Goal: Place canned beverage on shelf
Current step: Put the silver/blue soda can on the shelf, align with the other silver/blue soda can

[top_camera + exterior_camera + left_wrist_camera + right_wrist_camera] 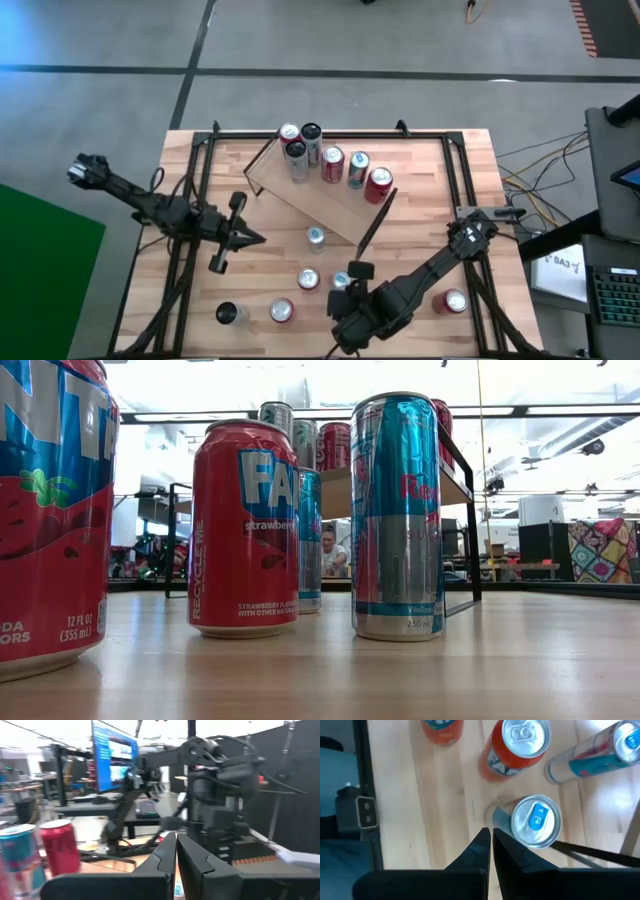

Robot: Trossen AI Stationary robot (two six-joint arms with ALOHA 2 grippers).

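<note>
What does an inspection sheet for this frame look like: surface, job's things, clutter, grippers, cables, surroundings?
Surface: butcher-block table, black frame rails along its edges.
Job's things: shelf set at an angle on the far half; six cans upright along its far edge. Loose cans stand on the near half, one near the right edge.
Clutter: nothing seen.
Grippers: left gripper shut, empty, over the left side. Right gripper shut, empty, above a slim silver-blue can.
Cables: wires on the floor right of the table.
Surroundings: grey floor, green panel at left, laptop at right; a person far behind the table.
</note>
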